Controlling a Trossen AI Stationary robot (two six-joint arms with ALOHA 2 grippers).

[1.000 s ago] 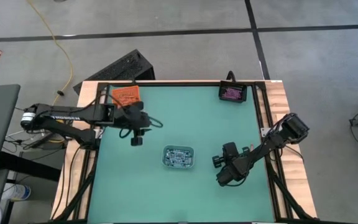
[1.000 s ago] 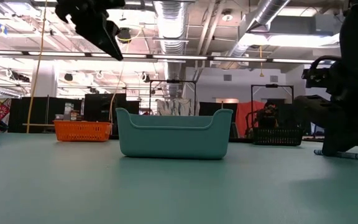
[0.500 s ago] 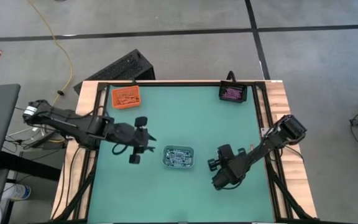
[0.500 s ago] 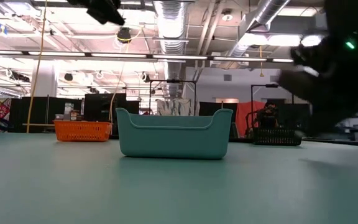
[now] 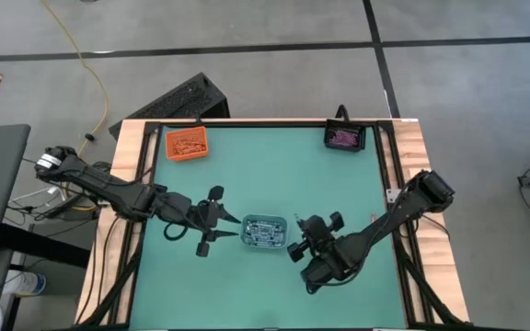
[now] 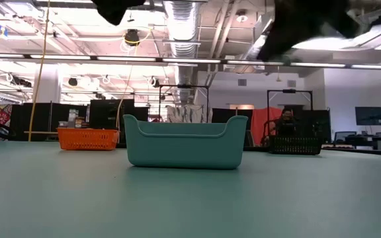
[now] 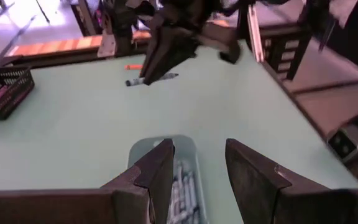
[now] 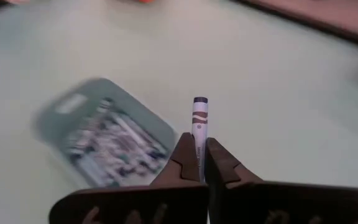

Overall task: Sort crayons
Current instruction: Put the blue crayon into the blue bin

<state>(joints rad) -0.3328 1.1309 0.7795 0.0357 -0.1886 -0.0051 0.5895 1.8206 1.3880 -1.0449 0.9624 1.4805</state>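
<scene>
While most crayons already lie sorted, the job looks unfinished: the right gripper (image 8: 199, 163) is clenched on a grey-blue crayon (image 8: 199, 124), a thin paper-wrapped stick, held just right of the teal tray (image 5: 265, 231), and one loose crayon lies on the mat beyond it. That rounded plastic tray holds grey-blue sticks; the orange mesh basket (image 5: 186, 143) at the far left and the black mesh basket (image 5: 344, 137) at the far right hold theirs. The left gripper (image 7: 194, 177) hangs released just left of the tray, above the smooth green mat (image 5: 274, 175).
</scene>
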